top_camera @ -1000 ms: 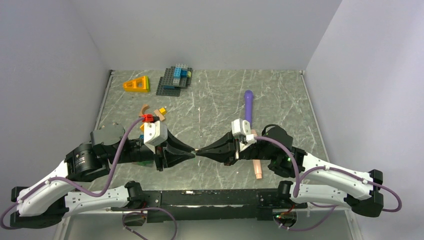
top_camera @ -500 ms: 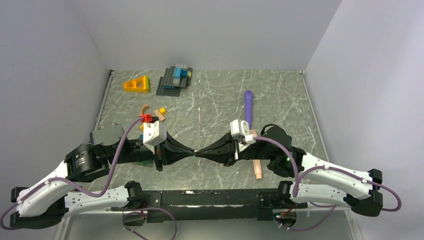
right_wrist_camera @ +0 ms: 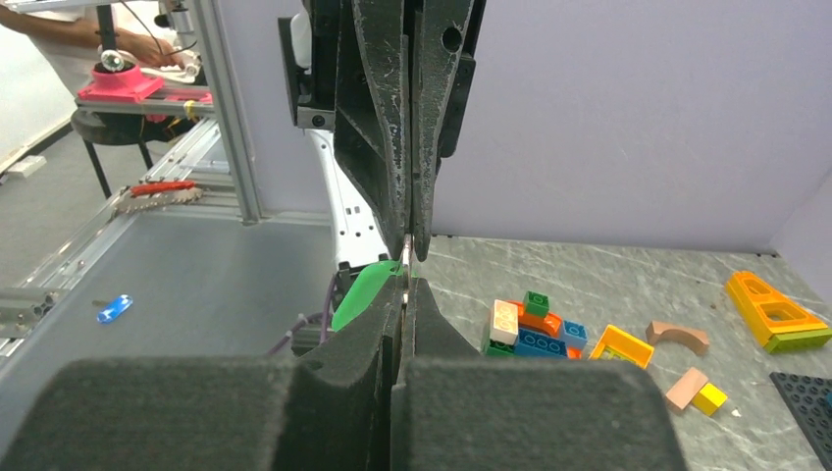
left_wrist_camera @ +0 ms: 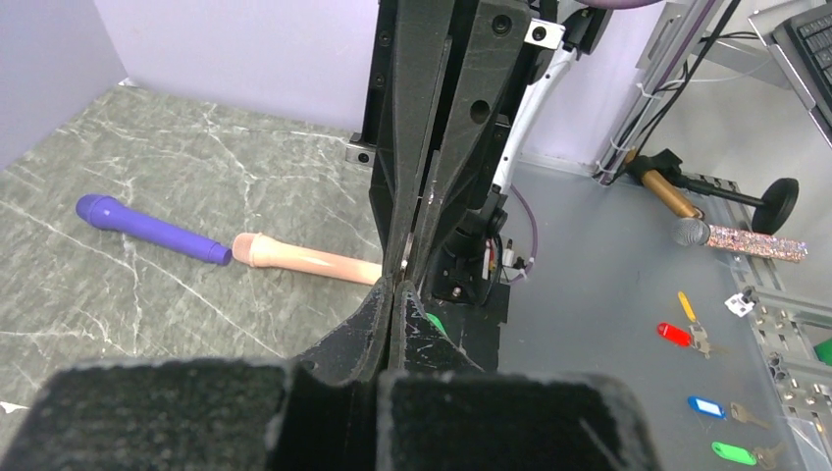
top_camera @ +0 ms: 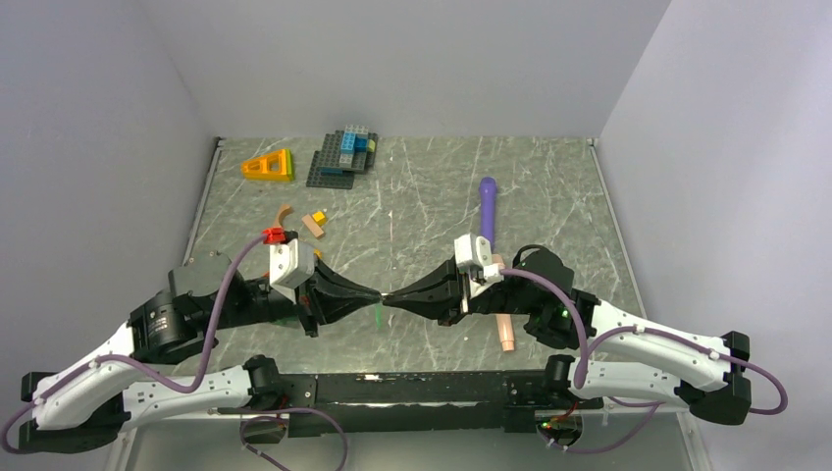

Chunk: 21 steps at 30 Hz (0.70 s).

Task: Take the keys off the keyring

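Green key (right_wrist_camera: 363, 291) dangles under left gripper (top_camera: 376, 295) meeting right gripper (top_camera: 390, 298)

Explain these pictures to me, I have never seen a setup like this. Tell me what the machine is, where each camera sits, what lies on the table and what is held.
These are two robot arms bolted at the near edge of a marbled table. The top picture looks down from above and behind them. The other two come from a camera on each wrist, looking forward along that arm. The left arm's fingers and the right arm's fingers meet tip to tip, both shut, seemingly pinching a small metal keyring between them; a green key hangs from it. On the table lie a purple-handled tool, a peach-coloured tool, a yellow wedge, a dark plate with blue bricks and loose toy bricks.
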### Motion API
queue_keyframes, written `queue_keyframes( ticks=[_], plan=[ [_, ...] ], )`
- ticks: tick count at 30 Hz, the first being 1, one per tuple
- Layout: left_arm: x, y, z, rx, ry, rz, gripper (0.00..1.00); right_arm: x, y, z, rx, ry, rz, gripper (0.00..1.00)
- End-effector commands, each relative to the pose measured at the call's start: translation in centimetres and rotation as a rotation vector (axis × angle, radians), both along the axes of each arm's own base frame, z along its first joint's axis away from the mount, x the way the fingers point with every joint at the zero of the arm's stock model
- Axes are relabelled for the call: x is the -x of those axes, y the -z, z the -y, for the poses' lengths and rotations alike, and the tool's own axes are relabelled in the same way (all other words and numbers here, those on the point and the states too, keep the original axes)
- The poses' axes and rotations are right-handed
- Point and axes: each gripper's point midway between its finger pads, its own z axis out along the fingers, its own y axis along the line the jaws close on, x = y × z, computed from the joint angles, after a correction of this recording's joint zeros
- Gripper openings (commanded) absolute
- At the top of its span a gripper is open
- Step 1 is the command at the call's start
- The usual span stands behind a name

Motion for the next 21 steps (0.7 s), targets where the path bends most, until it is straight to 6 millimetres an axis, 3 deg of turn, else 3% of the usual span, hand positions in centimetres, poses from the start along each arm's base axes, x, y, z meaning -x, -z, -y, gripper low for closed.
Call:
queue_keyframes(
  ticks=[1,13,21],
  plan=[
    [-0.6,-2.1,-1.4,0.106,-0.069,0.011,0.0,0.4,-3.2,1.4,-0.123,0.009,0.026,0.0],
    [-1.4,-4.1,-3.1,0.283,-0.152,-0.01,0.0,0.5,-3.6,1.7,-0.156,0.01,0.021,0.0],
    [-1.1,-5.5,-4.3,0.494,-0.148,-0.067,0.0,0.1,-3.8,1.9,-0.213,0.03,0.005,0.0]
  ],
)
